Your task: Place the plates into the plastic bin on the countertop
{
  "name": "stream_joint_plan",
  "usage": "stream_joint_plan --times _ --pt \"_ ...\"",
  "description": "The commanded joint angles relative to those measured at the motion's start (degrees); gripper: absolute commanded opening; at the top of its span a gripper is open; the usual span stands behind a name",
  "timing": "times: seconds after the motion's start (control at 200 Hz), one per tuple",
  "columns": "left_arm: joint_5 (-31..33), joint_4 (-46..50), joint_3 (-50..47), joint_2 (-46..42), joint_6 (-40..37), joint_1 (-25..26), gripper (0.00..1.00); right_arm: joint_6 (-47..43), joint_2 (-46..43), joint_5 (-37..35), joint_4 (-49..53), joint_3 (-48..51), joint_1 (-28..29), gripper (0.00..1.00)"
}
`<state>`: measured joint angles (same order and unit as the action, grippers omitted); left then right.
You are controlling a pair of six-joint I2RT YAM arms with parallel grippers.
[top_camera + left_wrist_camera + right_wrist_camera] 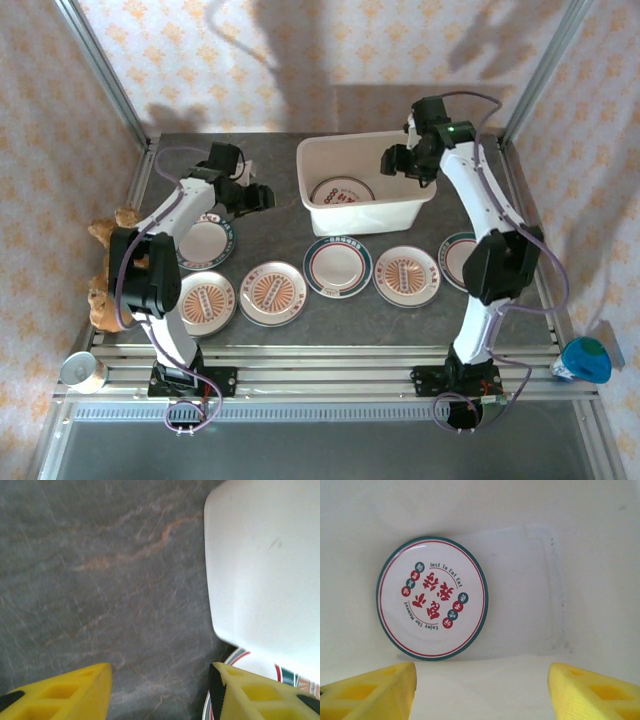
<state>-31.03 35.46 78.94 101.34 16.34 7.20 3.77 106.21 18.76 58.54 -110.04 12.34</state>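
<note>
Item: your right gripper (481,692), released and empty, over the bin (580,540); one plate (432,597) centre-left inside. Your left gripper (160,695) (also released) above countertop (100,580), lower frame.

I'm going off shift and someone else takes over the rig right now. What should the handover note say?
Left gripper: open, empty, over the countertop beside the plastic bin.
Right gripper: open, empty, over the bin.
Done: one plate lies flat in the bin.
To do: six plates on the countertop in front of the bin.
</note>
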Motion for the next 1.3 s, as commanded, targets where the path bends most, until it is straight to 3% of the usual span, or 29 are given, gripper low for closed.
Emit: stream_joint_plan --times 0.0,0.175,0.355,0.671,0.961,1.296 --pt "-0.62 0.58 -3.03 -4.05 -1.47 2.80 0.54 0.33 -5.62 -2.97 -1.12 1.67 0.23 0.69" --pt "-2.53 0.38 -6.50 -5.02 -2.18 7.72 0.54 0.53 -12.79 1.59 -2.81 5.05 0.57 0.68" --pt "-4.86 -5.05 -13.15 -6.68 0.87 8.98 0.54 0.92 -20.41 3.54 -5.13 12.41 1.10 0.67" --pt "-9.22 -8.68 -12.05 0.41 -1.90 12.31 0.49 1.04 -28.25 3.40 -11.76 23.71 1.48 0.66" --pt "-12.02 -5.61 -7.80 5.79 -5.21 12.92 0.46 2.08 -30.08 1.52 -13.16 27.48 1.51 0.66" --pt "-12.92 -6.06 -9.19 7.63 -5.71 13.45 0.44 3.51 -29.88 1.89 -14.93 29.39 1.50 0.66"
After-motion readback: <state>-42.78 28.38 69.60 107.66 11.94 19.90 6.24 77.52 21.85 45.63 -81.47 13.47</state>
